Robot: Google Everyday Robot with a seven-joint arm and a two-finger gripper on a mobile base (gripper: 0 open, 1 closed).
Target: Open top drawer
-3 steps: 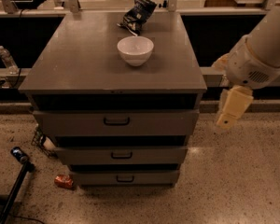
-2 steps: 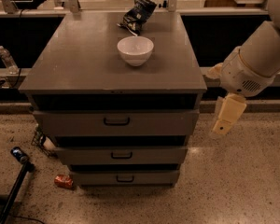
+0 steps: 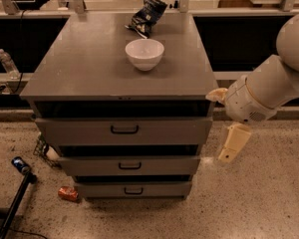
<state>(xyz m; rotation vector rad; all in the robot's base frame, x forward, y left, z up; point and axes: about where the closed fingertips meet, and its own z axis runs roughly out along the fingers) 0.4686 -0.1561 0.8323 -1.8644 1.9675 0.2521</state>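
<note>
The grey three-drawer cabinet [image 3: 119, 68] stands in the middle of the camera view. The top drawer [image 3: 79, 131] is the widest front panel, just under the cabinet top, with a small dark bar handle [image 3: 124, 130] at its centre and a dark gap above it. Two narrower drawers [image 3: 89, 166] [image 3: 99, 189] sit below. My gripper [image 3: 228, 136], cream-coloured on a white arm [image 3: 269, 91], hangs to the right of the cabinet's front right corner, level with the top drawer and apart from its handle.
A white bowl [image 3: 145, 53] and a dark snack bag [image 3: 147, 15] lie on the cabinet top. A water bottle [image 3: 8, 63] stands on a ledge at the left. A red can [image 3: 68, 193], a dark pole [image 3: 15, 195] and speckled floor surround the base.
The arm and gripper have moved down and slightly left, closer to the cabinet's right front corner. The drawers, bowl and bag have not moved.
</note>
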